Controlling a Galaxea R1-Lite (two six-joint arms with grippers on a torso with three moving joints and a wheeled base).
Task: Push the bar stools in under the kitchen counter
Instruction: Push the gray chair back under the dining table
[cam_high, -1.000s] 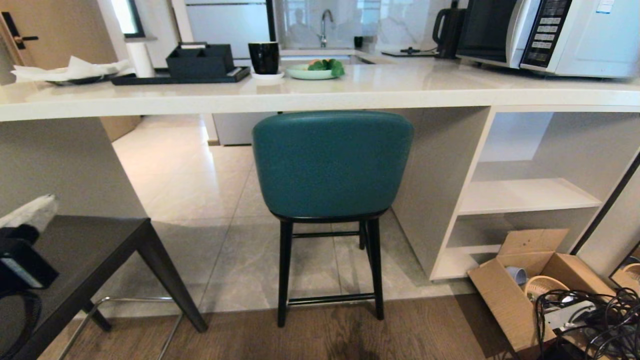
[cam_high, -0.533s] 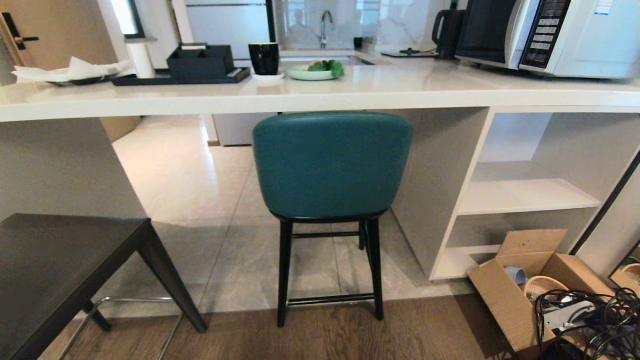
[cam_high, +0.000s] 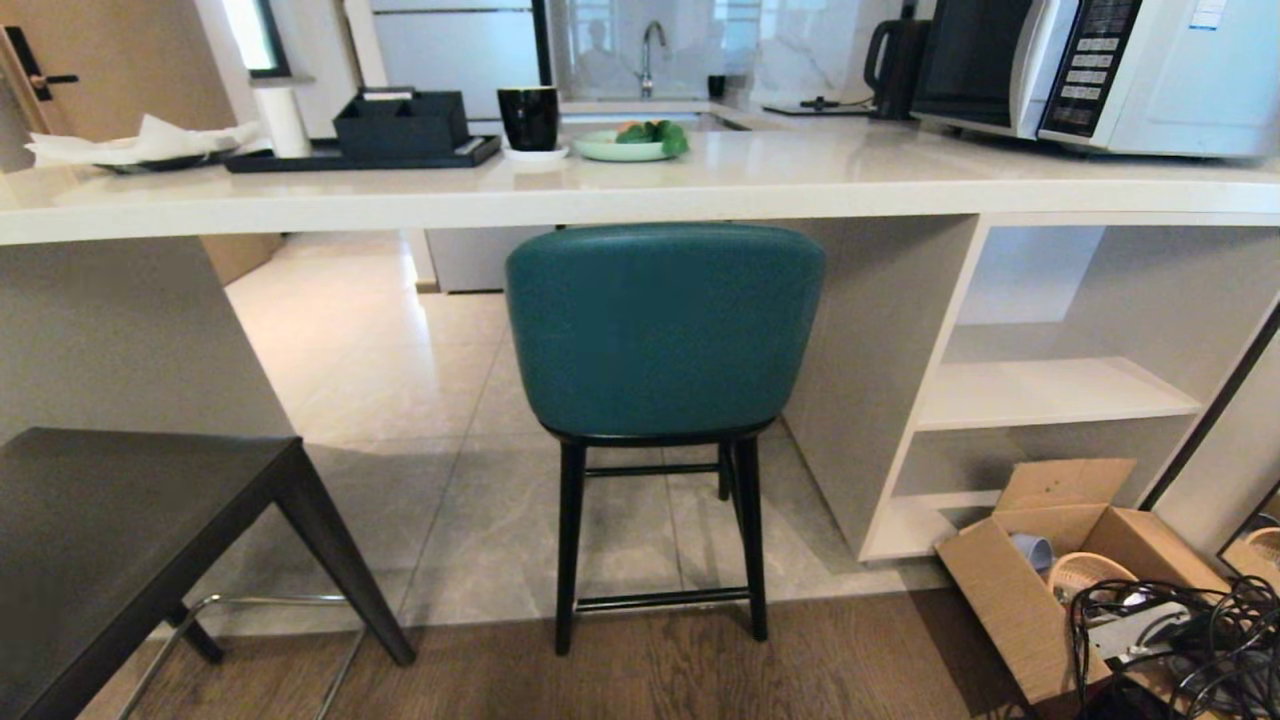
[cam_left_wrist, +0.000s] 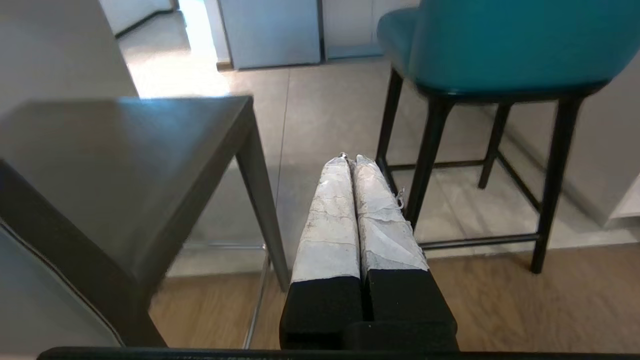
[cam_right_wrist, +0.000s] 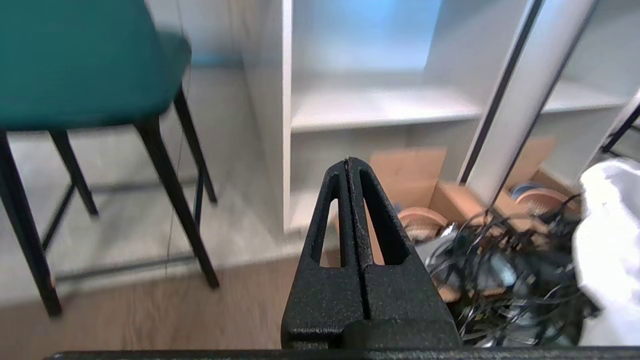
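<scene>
The teal stool (cam_high: 664, 340) sits tucked under the counter (cam_high: 640, 190), its back just clearing the edge. The grey stool (cam_high: 130, 520) stands out, so I judge it needs pushing. My left claw (cam_left_wrist: 350, 161) and right claw (cam_right_wrist: 348, 165) are both closed, empty, touching nothing.

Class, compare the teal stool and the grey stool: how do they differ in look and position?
The teal stool has a curved back and stands straight ahead, its back right at the kitchen counter edge; the grey stool shows a flat dark seat and sits nearer, at the left. Teal's footrails are black; grey's footrest is metal. Both have dark legs.

Three low views sharing teal stool (cam_high: 665, 330)
</scene>
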